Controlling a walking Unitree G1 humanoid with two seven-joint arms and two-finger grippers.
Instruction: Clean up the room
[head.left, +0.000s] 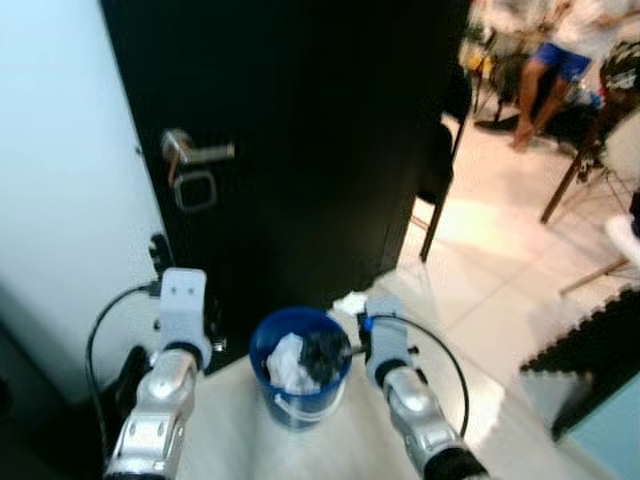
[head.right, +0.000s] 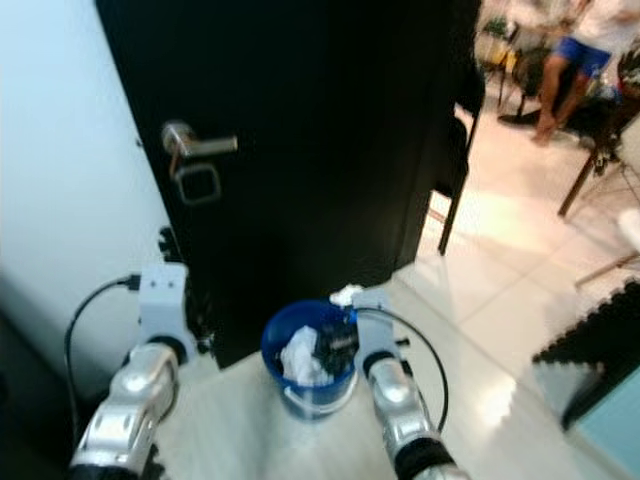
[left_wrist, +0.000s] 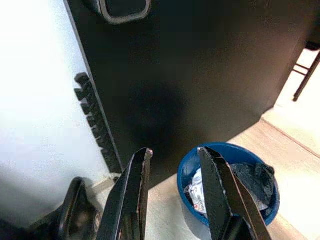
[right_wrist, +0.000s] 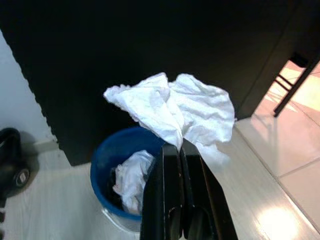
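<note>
The crumpled white tissue (right_wrist: 175, 112) is pinched between the closed fingers of the right gripper (right_wrist: 180, 150), its loose bulk fanning out beyond the fingertips with no clear long axis, held above the rim of the blue bin (head.left: 300, 375) on the side nearest the black door (head.left: 300, 130). The bin stands on the pale floor (head.left: 230, 420) at the door's foot and holds white and dark rubbish. The left gripper (left_wrist: 172, 165) hangs beside the bin, fingers parted and empty.

Blue bin (head.left: 300, 385); white tissue (right_wrist: 172, 112); black door (head.left: 300, 150); silver handle (head.left: 195, 150); pale wood floor (right_wrist: 60, 210); black fingers (left_wrist: 132, 195).
</note>
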